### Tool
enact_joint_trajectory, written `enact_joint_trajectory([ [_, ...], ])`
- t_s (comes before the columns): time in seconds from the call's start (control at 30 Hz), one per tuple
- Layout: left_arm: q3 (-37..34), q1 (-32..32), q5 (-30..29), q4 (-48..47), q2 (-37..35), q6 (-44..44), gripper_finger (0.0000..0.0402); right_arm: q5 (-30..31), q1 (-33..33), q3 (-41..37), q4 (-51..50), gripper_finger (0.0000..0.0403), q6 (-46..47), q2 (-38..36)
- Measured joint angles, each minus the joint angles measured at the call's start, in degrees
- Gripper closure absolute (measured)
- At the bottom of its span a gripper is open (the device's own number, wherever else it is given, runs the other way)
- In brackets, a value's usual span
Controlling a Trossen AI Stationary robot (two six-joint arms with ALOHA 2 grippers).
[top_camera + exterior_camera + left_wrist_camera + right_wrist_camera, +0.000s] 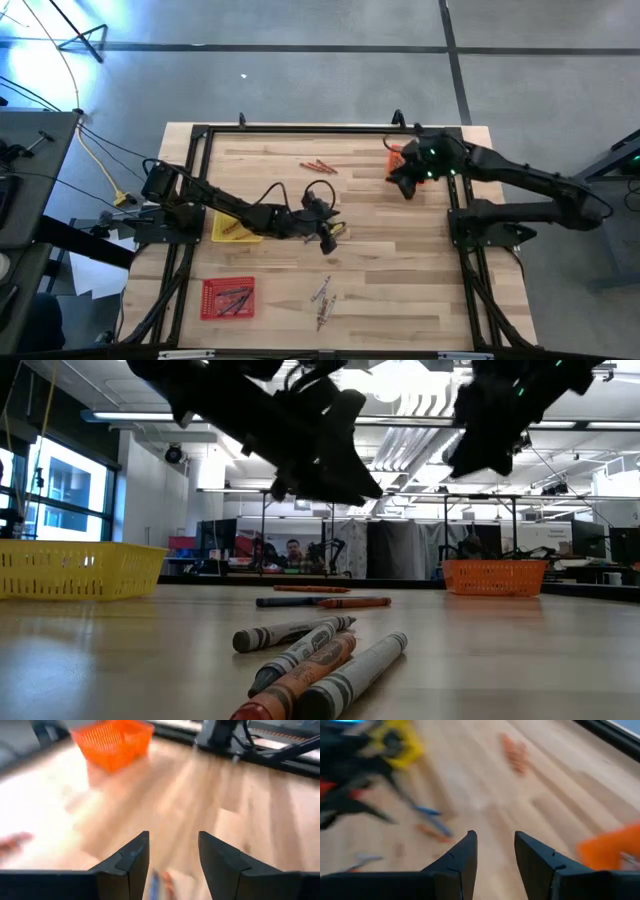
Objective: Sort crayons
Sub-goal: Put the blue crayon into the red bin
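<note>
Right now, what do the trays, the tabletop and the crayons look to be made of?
Yellow tray and orange tray: likely moulded plastic, matte; the walls are an open lattice. Red tray: probably the same, too small to confirm. Tabletop: wood, butcher-block planks with a light satin sheen; visible grain and seams. Crayons: presumably wax in paper wrappers, with printed labels and bare tapered tips.

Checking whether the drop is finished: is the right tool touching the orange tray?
Apart. In the low view the right tool hangs well above the orange tray, with open room between them; its own wrist view shows empty, open fingers.
</note>
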Motion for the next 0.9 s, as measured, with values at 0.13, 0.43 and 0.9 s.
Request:
enact_joint_trajectory([
  [0.13, 0.00, 0.27, 5.33, -0.60, -0.01, -6.13, 0.0247, 1.06, 8.15, -0.05, 1.78, 0.0278, 4.15, -4.52],
  [0.43, 0.02, -1.66, 8.90, -20.71, -0.07, -10.34, 0.0247, 12.36, 28.66, -0.10, 2.48, 0.0277, 12.88, -6.08],
  [0.9, 0.02, -2.43, 5.02, -31.40, -0.06, -9.25, 0.0248, 27.17, 42.16, -0.14, 2.59, 0.0277, 16.35, -1.24],
])
